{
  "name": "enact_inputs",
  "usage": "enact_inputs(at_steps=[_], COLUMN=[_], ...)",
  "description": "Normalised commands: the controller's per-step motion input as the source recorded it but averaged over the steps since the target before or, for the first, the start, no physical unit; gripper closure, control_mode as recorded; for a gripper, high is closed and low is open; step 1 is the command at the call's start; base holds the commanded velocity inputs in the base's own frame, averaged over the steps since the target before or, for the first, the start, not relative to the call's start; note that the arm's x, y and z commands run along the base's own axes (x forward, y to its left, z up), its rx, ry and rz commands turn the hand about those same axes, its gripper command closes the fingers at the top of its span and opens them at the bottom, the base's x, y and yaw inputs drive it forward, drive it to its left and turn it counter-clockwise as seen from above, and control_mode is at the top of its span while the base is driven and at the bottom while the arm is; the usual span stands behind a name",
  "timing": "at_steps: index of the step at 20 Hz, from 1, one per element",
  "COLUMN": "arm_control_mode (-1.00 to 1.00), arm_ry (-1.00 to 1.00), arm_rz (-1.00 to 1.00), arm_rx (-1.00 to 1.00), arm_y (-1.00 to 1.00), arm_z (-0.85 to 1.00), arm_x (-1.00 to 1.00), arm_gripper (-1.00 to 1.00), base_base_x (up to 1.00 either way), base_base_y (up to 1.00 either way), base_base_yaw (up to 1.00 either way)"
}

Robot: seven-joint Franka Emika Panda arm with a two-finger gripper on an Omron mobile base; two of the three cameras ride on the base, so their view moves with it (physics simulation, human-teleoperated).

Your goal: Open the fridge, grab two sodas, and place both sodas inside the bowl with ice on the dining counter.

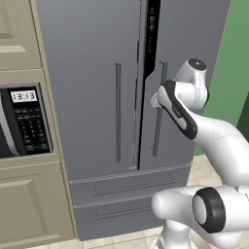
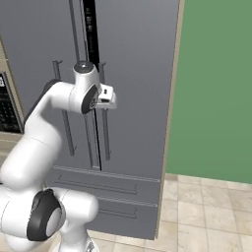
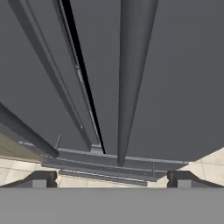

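Up at the right door: gripper [image 3: 112,177] sits wide open right in front of the handle [image 3: 131,78], nothing held, one fingertip [image 3: 41,179] showing on each side of the bar.

Why it's there: my guess is it's lined up to clamp that handle, since the bar runs straight down the middle between the tips in the hand view. Can't tell if the pads touch it yet; looks like not.

Hand pose: tilted well down along the door, and the hand [image 2: 106,97] meets the bar about halfway up its length, a decent spot to pull from, I'd say.

Arm: arm [image 1: 194,121] reaches up and forward from the base, elbow bent, wrist tucked in close to the door.

Fridge: fridge [image 1: 97,73] is tall, flat grey, French doors, two long vertical bar handles, black control strip [image 1: 151,29] beside the seam, two drawers [image 1: 121,187] at the bottom.

Door state: the right door looks shut, with just the usual dark gap along the seam in the hand view. Not wide enough to see any shelves or sodas.

Neighbours: beige cabinet with a microwave [image 1: 22,121] to the fridge's left, green wall [image 2: 216,88] to its right, tiled floor [image 2: 206,216] below.

Progress: still on the very first step, I reckon.
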Motion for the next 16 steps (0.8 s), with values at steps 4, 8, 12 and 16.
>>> enact_inputs(at_steps=[4, 8, 12, 16], arm_control_mode=[-1.0, -1.0, -1.0, -1.0], arm_ry=[-0.06, -0.1, -0.1, -0.07], arm_rz=[0.0, 0.0, 0.0, 0.0], arm_rx=[0.0, -0.02, 0.0, 0.0], arm_y=[0.05, 0.02, 0.0, 0.0], arm_z=[-0.16, -0.26, -0.21, -0.12], arm_x=[0.43, 0.4, 0.39, 0.36], arm_gripper=[-1.0, -1.0, -1.0, -1.0], base_base_x=[0.0, 0.0, 0.0, 0.0], base_base_y=[0.0, 0.0, 0.0, 0.0], base_base_yaw=[0.0, 0.0, 0.0, 0.0])
